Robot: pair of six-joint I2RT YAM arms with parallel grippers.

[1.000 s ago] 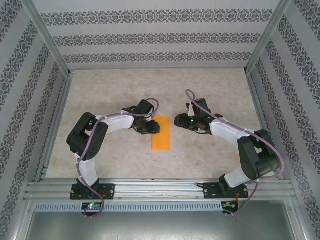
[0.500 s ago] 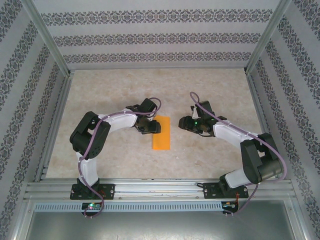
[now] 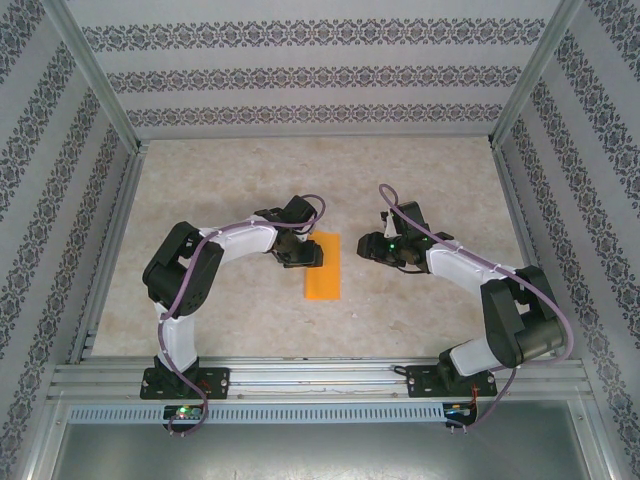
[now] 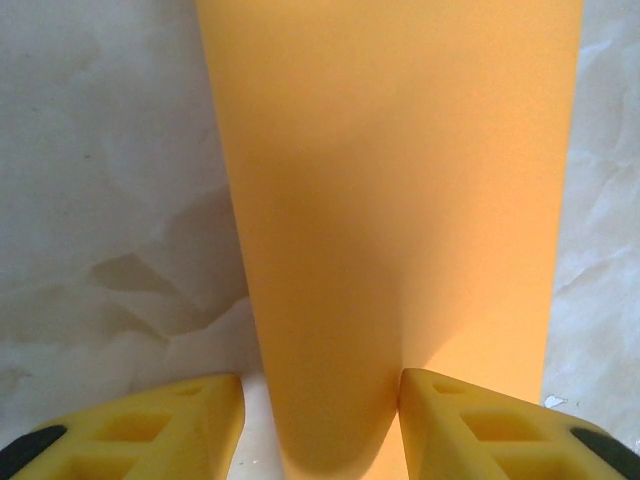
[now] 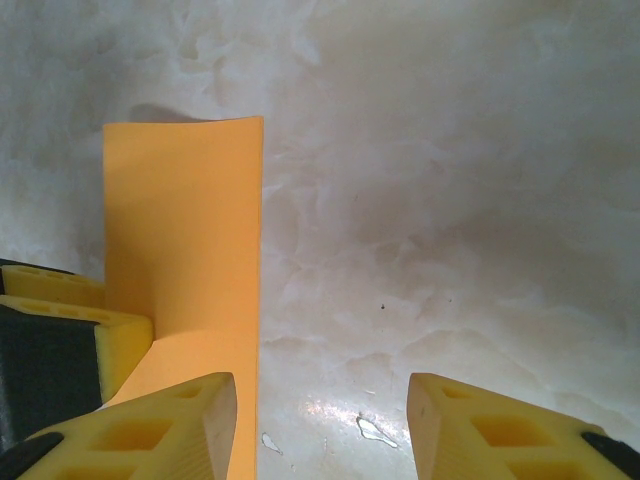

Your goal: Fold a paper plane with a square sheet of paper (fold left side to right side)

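"Where's the paper (image 3: 321, 266)?"

"Flat on the desk (image 3: 430, 190) between the arms. It's a narrow orange strip, with its long axis running from the near edge to the far."

"Which arm is nearer?"

"The left. The left end effector (image 3: 308, 256) sits at the strip's left edge, toward its far half, with its jaws apart. In the wrist view one finger (image 4: 150, 425) is over bare desk and the other is over paper. It grips nothing."

"And the right?"

"The right end effector (image 3: 360, 244) is just right of the strip and also spread wide, with only desk in its gap. The paper runs alongside one of its fingers."

"Anything in the way?"

"Only the two arms themselves, which face each other across the strip. The paper looks slightly bowed near the left fingers, so I'd say the crease needs pressing."
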